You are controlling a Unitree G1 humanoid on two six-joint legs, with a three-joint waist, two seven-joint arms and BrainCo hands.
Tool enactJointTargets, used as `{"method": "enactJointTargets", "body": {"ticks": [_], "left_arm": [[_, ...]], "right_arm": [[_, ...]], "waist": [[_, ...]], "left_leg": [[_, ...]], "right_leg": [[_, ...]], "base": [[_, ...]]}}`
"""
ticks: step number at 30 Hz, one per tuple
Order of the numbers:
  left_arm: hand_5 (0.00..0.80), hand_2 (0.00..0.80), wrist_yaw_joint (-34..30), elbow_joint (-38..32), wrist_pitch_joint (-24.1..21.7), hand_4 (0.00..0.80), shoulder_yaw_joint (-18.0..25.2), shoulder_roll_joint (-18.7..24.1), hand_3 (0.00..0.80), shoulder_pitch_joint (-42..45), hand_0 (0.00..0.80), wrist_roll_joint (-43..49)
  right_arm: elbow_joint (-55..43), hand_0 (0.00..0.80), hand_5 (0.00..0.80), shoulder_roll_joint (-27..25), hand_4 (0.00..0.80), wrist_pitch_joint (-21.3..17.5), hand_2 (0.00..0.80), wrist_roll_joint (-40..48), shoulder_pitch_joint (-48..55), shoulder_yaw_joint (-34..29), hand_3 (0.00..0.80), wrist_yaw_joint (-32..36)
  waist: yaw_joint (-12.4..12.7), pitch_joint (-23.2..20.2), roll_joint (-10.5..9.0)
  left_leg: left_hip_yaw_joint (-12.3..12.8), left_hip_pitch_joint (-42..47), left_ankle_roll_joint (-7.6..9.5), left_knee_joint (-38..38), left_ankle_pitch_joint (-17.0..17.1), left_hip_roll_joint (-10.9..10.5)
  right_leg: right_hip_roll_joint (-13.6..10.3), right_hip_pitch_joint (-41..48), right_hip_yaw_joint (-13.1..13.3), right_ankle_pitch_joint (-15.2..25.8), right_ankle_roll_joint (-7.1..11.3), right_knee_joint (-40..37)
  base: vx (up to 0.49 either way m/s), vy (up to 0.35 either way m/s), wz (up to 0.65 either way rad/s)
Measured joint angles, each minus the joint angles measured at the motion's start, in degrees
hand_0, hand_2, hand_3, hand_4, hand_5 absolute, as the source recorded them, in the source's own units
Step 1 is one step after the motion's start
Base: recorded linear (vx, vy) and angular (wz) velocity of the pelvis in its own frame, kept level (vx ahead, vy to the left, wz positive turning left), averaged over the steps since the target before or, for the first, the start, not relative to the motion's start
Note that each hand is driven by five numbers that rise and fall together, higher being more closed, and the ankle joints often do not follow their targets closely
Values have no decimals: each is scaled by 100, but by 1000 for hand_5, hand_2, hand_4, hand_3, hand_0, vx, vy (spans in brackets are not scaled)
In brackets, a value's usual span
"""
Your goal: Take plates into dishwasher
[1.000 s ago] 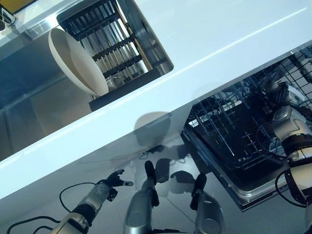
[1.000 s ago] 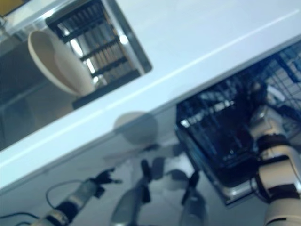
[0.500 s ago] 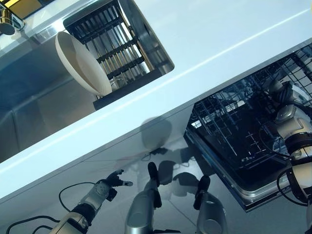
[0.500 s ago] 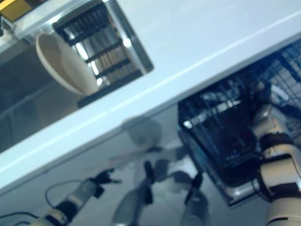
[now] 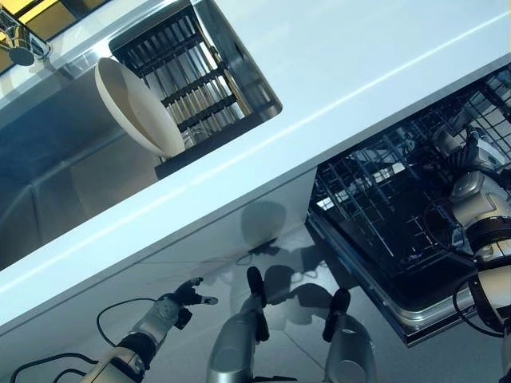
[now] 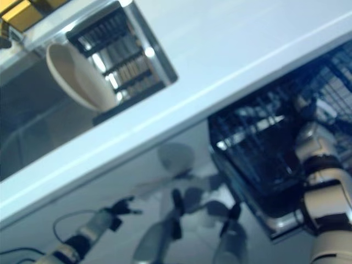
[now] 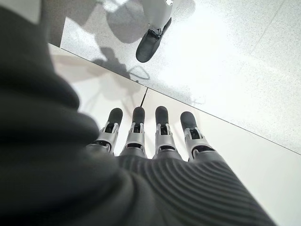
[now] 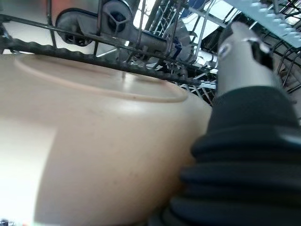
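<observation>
Plate (image 8: 94, 141), cream-coloured, fills the right wrist view, pressed close against the right robot hand (image 8: 244, 52) among the dishwasher rack (image 5: 383, 199) wires; the fingers are opening to let go of it. Left robot hand (image 7: 150, 136) hangs low with straight fingers, holding nothing. Another plate (image 5: 136, 108) leans in the sink (image 5: 56, 159) beside the bench (image 5: 335, 64).
</observation>
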Motion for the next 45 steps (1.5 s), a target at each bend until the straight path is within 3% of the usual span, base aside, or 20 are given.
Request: {"method": "enactJointTargets", "body": {"ticks": [13,24,31,45], "left_arm": [[0,0,-7,-3,0,0,1,0,0,-2,0,1],[0,0,-10,-7,-1,0,28,0,0,64,0,10],[0,0,-37,-15,3,0,67,1,0,92,0,79],[0,0,-37,-15,3,0,67,1,0,92,0,79]], "right_arm": [[-73,0,0,0,0,12,0,111,60,-7,0,-255],[-616,0,0,-66,0,75,0,441,436,-132,0,-492],[-793,0,0,-154,0,71,0,528,651,-350,0,-601],[-793,0,0,-154,0,71,0,528,651,-350,0,-601]], "waist": [[-34,0,-1],[-290,7,-10],[-294,14,-45],[-294,14,-45]], "left_leg": [[2,0,4,-1,4,-2],[31,114,-11,-4,-9,20],[107,233,-47,-4,-34,90],[107,233,-47,-4,-34,90]], "right_leg": [[5,2,3,3,1,-6],[70,172,43,52,15,-171],[217,381,65,186,-16,-473],[217,381,65,186,-16,-473]], "base": [[0,0,0],[5,1,-1],[13,-3,-6],[0,0,0]]}}
